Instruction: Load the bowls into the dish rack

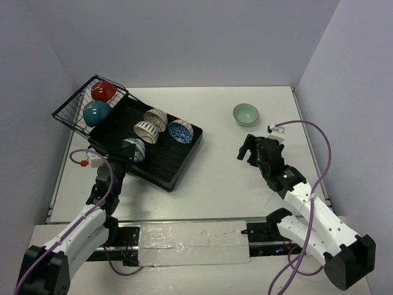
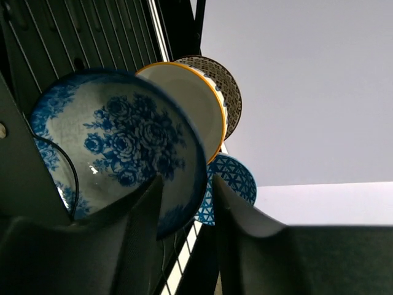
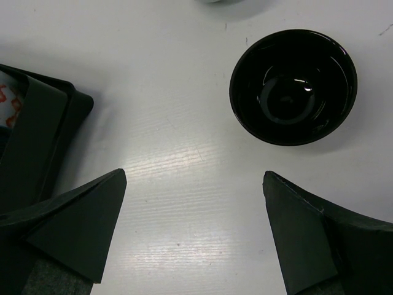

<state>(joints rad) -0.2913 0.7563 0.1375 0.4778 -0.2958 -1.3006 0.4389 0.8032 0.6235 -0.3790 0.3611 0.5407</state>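
Left gripper straddles the rim of the blue floral bowl in the dish rack at the table's 10 o'clock. Pinching or loose, I cannot tell. Right gripper gapes wide, empty, over the table — a dark bowl lies at its 1 o'clock

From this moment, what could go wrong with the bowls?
1. The left gripper straddles the rim of the blue-and-white floral ceramic bowl, close to the cream yellow-rimmed bowl; opening wider may let it tip against that one.
2. The open right gripper sits off to one side of the glossy dark round bowl; closing there might push it away.
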